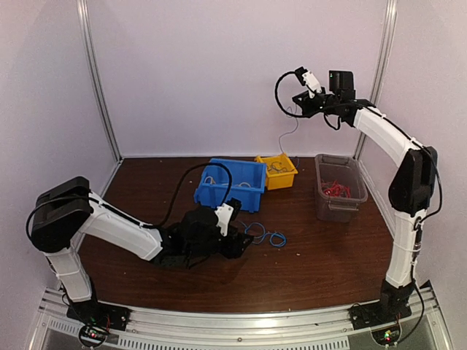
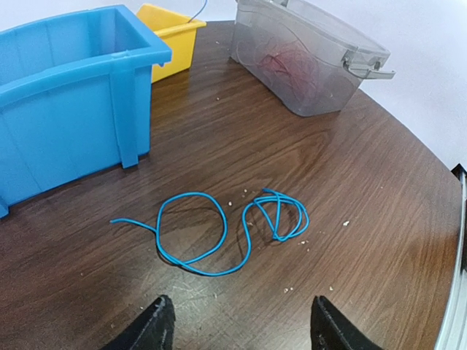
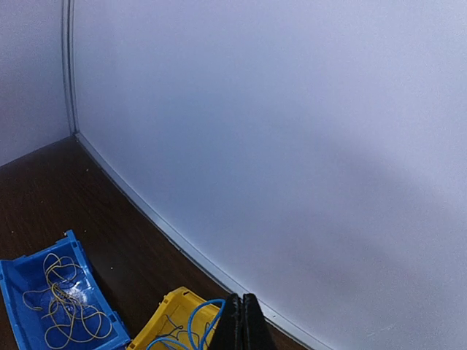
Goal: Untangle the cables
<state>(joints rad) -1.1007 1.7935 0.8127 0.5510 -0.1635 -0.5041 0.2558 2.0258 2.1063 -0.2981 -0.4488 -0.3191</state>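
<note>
Left gripper [image 2: 244, 326]: low over the near part of the surface [image 2: 379, 182], pointing away from the bases. Jaws stand wide with nothing between them; both black fingers [image 2: 155, 326] show at the bottom edge of the left wrist view.

Blue cable [image 2: 279, 219]: flat on the surface just ahead of the left fingers, touching neither. One open loop on the left, a smaller knotted cluster of loops on the right, one strand joining the two. Free end trails left toward the blue bin.

Crumbs: pale specks scattered on the surface around the cable.

Blue bin [image 2: 66, 138]: beyond the cable and to the left, upright. Yellow strands [image 3: 62, 300] lie tangled in the bottom.

Yellow bin [image 2: 173, 34]: behind the blue bin, just beside its far right corner. Blue loops inside, plus some thinner dark strands I can't identify.

Clear bin [image 1: 336, 211]: right of the yellow bin and apart from it, near the right edge of the surface. Red strands [image 1: 337, 189] are heaped inside and show through the wall.

Lifted cable [image 3: 208, 304]: rises out of the yellow bin as a thin blue line, hanging slack, with a slight kink, up to the right gripper.

Right gripper [image 3: 243, 302]: raised high near the back wall [image 3: 292, 146], above the yellow bin. Jaws are pressed together on the top end of the lifted cable.
</note>
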